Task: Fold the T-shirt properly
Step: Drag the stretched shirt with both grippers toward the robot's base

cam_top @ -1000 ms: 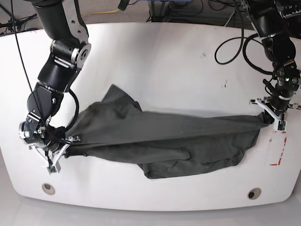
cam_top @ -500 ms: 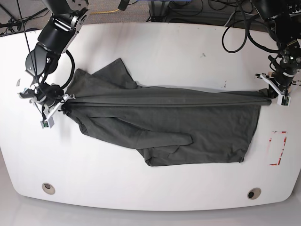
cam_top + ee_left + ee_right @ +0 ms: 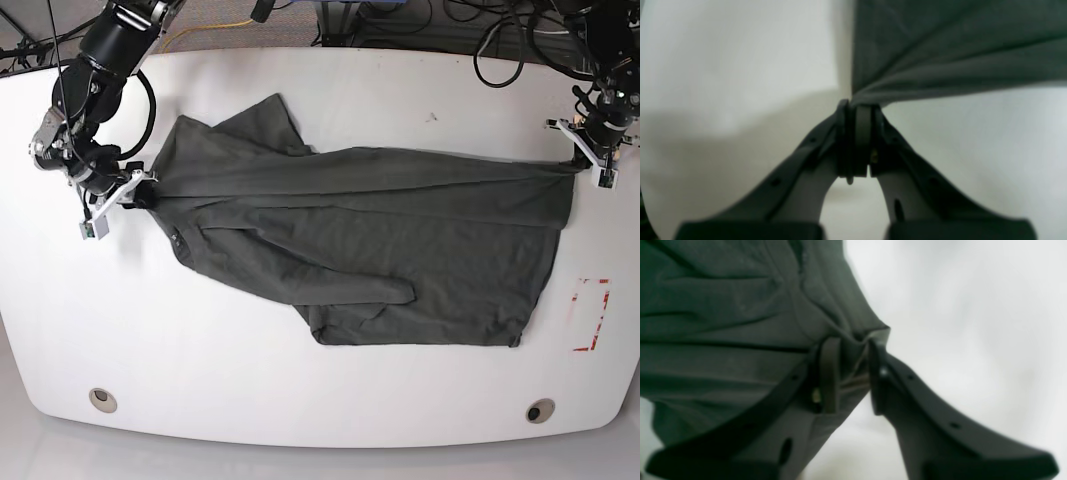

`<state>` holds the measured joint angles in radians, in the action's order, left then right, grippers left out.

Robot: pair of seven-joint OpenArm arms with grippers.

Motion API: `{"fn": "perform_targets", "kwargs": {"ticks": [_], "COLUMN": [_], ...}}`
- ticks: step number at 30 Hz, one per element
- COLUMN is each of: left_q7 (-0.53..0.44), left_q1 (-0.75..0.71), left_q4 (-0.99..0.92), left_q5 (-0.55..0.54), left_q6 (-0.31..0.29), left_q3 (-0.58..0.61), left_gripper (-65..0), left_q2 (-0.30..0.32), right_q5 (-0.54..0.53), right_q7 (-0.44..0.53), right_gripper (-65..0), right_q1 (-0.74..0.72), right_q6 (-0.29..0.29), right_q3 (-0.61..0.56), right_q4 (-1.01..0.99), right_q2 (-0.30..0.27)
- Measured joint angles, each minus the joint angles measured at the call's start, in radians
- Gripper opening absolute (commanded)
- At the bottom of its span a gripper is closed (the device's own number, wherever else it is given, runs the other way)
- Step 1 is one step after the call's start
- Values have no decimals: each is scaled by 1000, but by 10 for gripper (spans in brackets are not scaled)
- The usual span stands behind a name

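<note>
on the left side of the base view, the right gripper (image 3: 128, 190) sits at the shoulder end of the big dark grey soft cloth t-shirt (image 3: 370, 240). up close, its two black jaws stand a little apart with cloth bunched between them, so it looks like it is letting go, but i cannot tell if it holds the cloth or not.

the t-shirt lies spread across the middle of the wide white round-edged table (image 3: 330, 110), with one sleeve folded in on top.

on the right, the left gripper (image 3: 583, 158) is pressed tight, pinching a corner at the bottom end of the shirt.

what could go wrong: if the left gripper pulls while the other end is loose, the shirt could slide and wrinkle. the cloth could also snag on the parted jaws and lift up.

i count one t-shirt, two grippers and one table.
</note>
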<state>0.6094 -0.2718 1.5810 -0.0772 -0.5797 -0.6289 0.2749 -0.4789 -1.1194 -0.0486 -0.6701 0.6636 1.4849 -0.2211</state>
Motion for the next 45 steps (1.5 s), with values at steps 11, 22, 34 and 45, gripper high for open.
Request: {"fn": "perform_targets", "kwargs": {"ticks": [11, 22, 34, 45], "left_q7": [1, -1, 0, 1], "left_q1": [-56, -76, -81, -80], "left_q4": [0, 1, 2, 2], "left_q5": [5, 2, 5, 5], "left_q6": [6, 6, 6, 6], "left_q3": [-63, -63, -63, -65], "left_gripper": [-650, -650, -650, -650], "left_q2": [3, 1, 0, 0], "right_q5": [-174, -387, -317, -211], "right_q7": [-78, -105, -109, -104], "right_gripper": [-201, -184, -184, -184], "right_q1": [100, 220, 210, 206], "right_q6": [11, 8, 7, 8], "right_q3": [109, 107, 42, 44], "right_q4": [109, 142, 139, 137], "right_q2": [-3, 45, 80, 130]}}
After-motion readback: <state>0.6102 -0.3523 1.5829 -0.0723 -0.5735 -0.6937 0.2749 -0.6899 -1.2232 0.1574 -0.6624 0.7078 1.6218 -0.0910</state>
